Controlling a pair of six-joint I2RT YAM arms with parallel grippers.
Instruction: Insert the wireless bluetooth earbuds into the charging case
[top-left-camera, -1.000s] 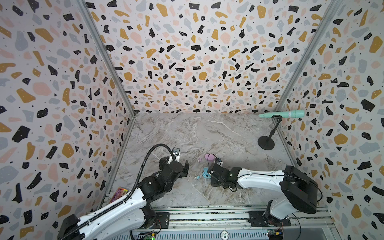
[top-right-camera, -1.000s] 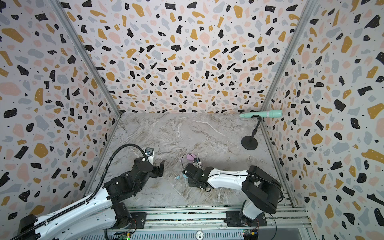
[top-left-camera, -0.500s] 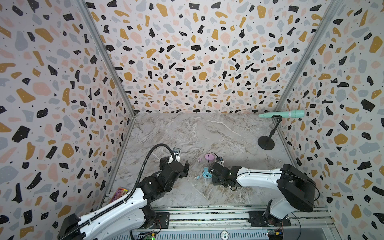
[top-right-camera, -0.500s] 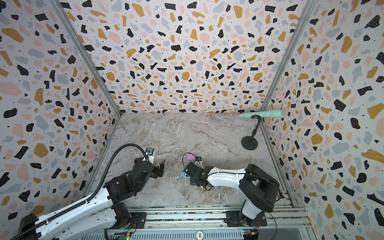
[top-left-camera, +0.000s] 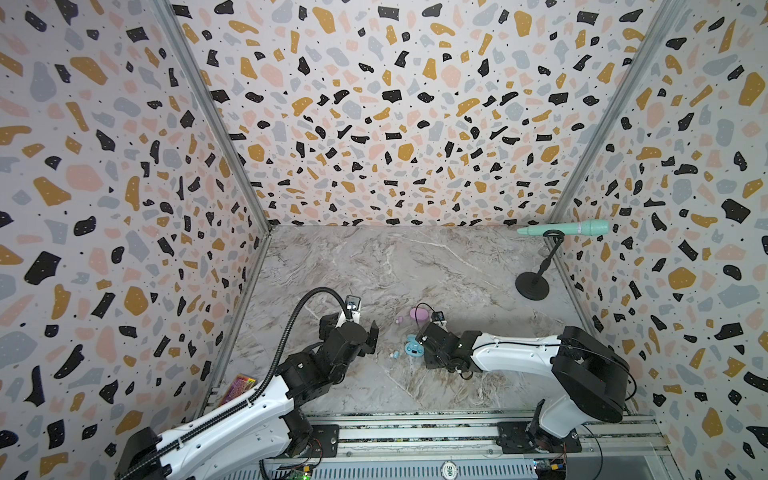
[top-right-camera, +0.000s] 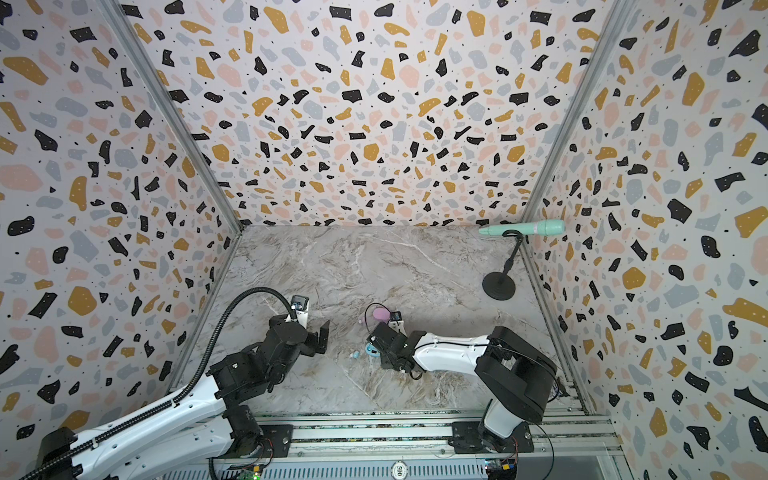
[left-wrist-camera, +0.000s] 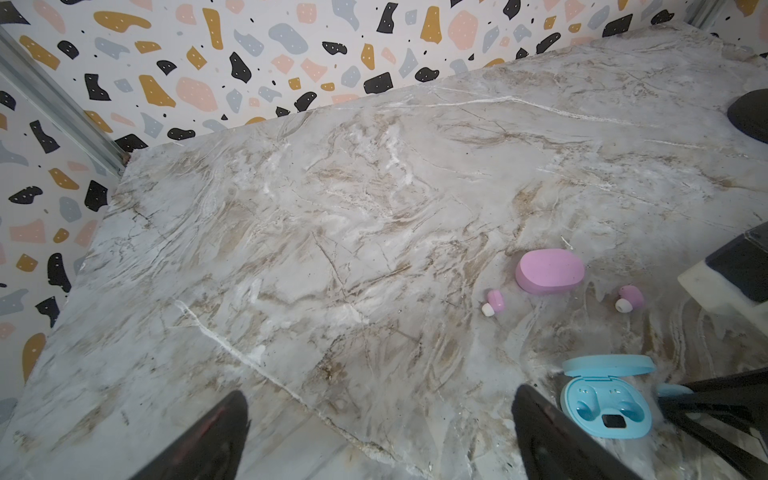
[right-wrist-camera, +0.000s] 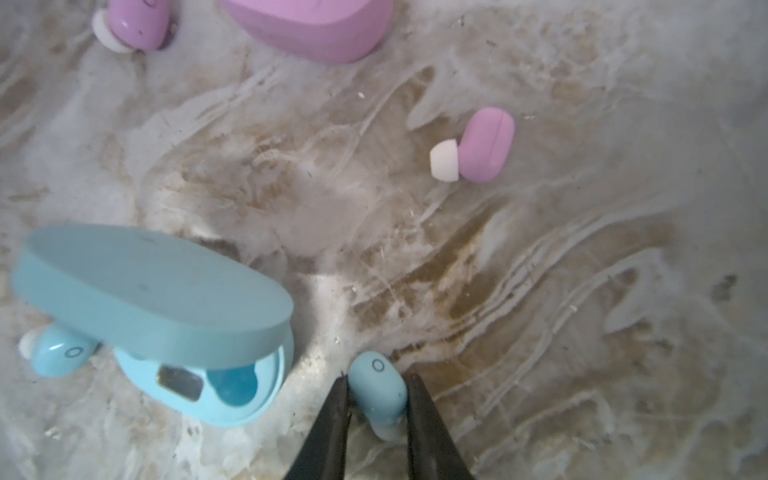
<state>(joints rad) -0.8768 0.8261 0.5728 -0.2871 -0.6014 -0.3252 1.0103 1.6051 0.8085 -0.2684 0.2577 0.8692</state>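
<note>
Earbud, blue, tip blurred inside right tool clamping it, second bud half hidden behind open case lid, left tool spread wide.

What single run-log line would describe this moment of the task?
right gripper: shut on blue earbud, beside open blue case | left gripper: open, empty | pink case: closed

We count four earbuds: two pink earbuds and two light blue earbuds. We see two cases, one pink case and one light blue case. We also find one microphone on one stand.
</note>
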